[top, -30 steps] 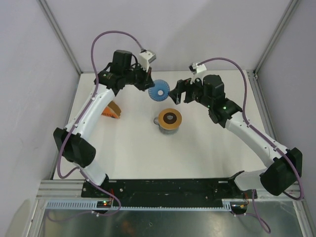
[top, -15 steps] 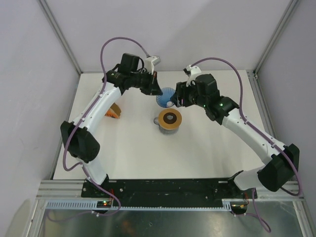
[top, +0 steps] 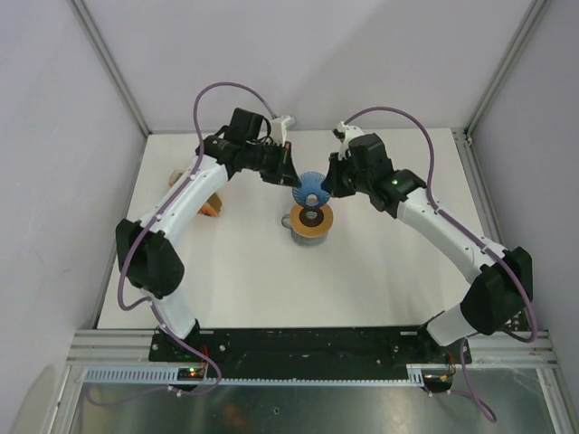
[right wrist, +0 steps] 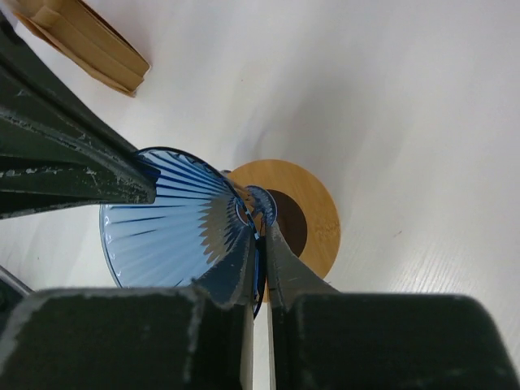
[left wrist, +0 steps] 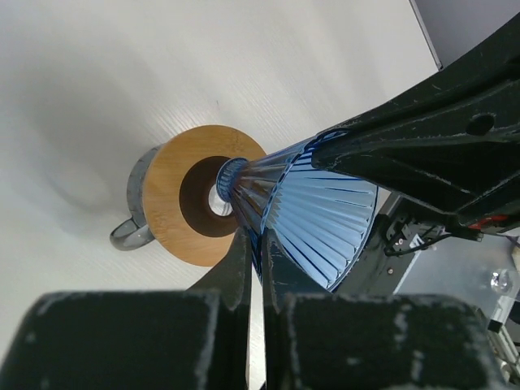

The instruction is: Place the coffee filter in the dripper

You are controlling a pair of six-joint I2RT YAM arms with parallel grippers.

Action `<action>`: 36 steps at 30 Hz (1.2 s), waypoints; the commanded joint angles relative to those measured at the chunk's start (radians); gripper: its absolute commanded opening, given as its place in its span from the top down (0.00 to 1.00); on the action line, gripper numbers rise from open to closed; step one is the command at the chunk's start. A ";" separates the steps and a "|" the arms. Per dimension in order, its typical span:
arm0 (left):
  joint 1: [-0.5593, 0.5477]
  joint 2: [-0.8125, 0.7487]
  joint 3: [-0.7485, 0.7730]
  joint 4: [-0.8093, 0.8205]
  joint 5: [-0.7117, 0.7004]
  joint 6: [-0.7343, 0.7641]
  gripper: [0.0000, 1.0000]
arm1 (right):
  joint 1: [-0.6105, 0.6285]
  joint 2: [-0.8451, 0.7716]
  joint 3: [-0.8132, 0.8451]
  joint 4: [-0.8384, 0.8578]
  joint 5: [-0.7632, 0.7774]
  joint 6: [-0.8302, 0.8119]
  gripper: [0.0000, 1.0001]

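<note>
The dripper (top: 310, 190), a translucent blue ribbed cone, hangs tilted just above the wooden ring (top: 311, 221) on the grey mug. Its narrow end points at the ring's dark hole. My left gripper (top: 294, 179) is shut on the dripper's wall (left wrist: 317, 211), fingertips (left wrist: 244, 244) pinching one side of the rim. From the opposite side my right gripper (top: 327, 186) is shut on the wall (right wrist: 175, 223) at the wide rim. The coffee filter shows only as light-brown layered edges (right wrist: 81, 41) in the orange holder, far from both grippers.
The grey mug (left wrist: 136, 199) with its handle stands under the wooden ring (left wrist: 183, 199) at the table's middle. The orange holder (top: 211, 206) sits on the left, partly behind my left arm. Grey walls close in the back and both sides.
The left arm carried the dripper forward and down, over the ring. The right gripper went from open to shut on the dripper's wall. The left grip is unchanged.
</note>
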 commanded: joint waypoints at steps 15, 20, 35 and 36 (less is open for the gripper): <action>-0.018 0.003 -0.073 0.013 0.139 -0.071 1.00 | -0.070 0.065 0.065 -0.111 -0.218 0.042 1.00; -0.019 -0.015 -0.095 0.013 0.151 -0.077 1.00 | -0.068 0.077 0.076 -0.117 -0.248 0.051 1.00; -0.019 -0.018 -0.067 0.014 0.131 -0.065 1.00 | -0.059 0.142 0.146 -0.129 -0.255 0.041 1.00; -0.019 -0.014 -0.061 0.014 0.129 -0.063 1.00 | -0.060 0.142 0.149 -0.130 -0.252 0.039 1.00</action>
